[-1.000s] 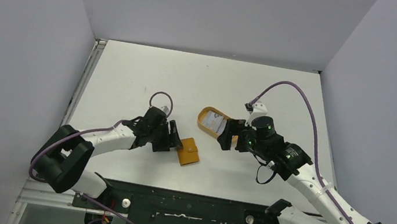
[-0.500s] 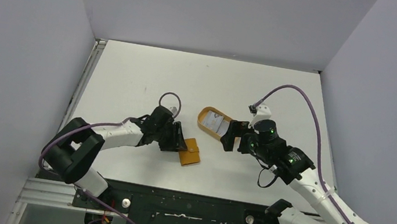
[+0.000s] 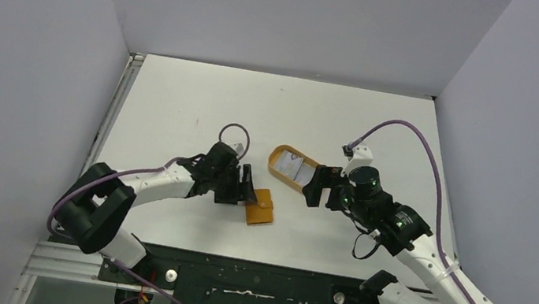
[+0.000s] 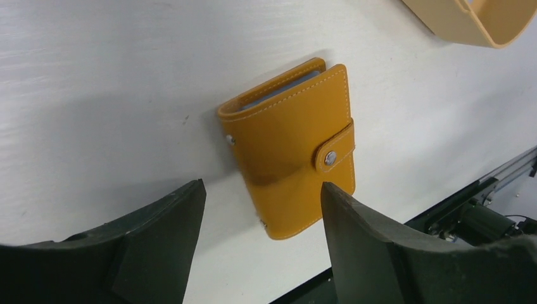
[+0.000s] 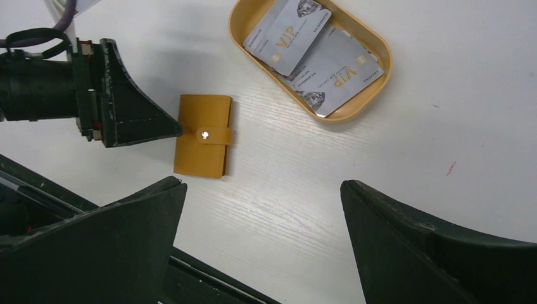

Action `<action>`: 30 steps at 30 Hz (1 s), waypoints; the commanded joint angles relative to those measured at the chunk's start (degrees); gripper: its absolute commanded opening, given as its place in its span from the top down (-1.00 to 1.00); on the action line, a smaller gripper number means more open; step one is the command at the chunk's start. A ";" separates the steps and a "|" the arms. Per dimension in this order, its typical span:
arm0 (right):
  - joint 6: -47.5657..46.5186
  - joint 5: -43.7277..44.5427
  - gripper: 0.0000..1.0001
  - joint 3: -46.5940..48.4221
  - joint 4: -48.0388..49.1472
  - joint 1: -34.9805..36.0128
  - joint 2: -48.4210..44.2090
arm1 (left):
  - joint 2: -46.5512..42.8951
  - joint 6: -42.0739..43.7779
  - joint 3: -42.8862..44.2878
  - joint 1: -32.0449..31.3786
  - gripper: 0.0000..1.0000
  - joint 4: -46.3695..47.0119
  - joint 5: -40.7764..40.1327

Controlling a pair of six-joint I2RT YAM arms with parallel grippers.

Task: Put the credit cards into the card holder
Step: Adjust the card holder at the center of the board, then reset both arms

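Note:
The orange-brown card holder point(image 3: 259, 206) lies shut and snapped on the white table; it also shows in the left wrist view point(image 4: 291, 152) and the right wrist view point(image 5: 202, 144). My left gripper point(image 3: 247, 189) is open, its fingers low at the holder's left edge, not touching it. Grey-blue credit cards point(image 5: 316, 54) lie overlapped in the oval tan tray point(image 5: 383, 57), also visible from above point(image 3: 292, 169). My right gripper point(image 3: 317, 187) is open and empty, hovering beside the tray point(image 5: 263, 190).
The tan tray point(image 3: 277, 171) sits right of the table's middle. The black front rail point(image 3: 256, 277) runs along the near edge, close to the holder. Grey walls enclose the table on three sides.
My left gripper has slid slightly right, its fingers still at the card holder's left edge. My right gripper has drifted slightly right and nearer. The holder has shifted and turned slightly right; the tray has not moved.

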 commanded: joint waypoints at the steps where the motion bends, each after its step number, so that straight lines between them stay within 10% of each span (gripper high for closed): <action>1: 0.67 2.71 -1.00 0.44 2.70 0.04 0.17 | -7.78 2.89 3.13 0.00 -0.35 -8.06 -7.13; 12: 13.36 24.61 -1.00 6.29 3.10 -2.42 11.57 | -13.36 1.54 20.28 0.86 -0.62 -36.31 -26.31; 22: 9.82 22.36 -1.00 10.02 19.47 -10.59 24.07 | -27.40 7.17 10.29 2.26 -0.95 -16.23 -21.23; 30: 2.33 33.67 -1.00 34.39 -1.35 -11.63 29.75 | -26.10 10.08 23.38 9.80 -0.95 -30.56 -21.05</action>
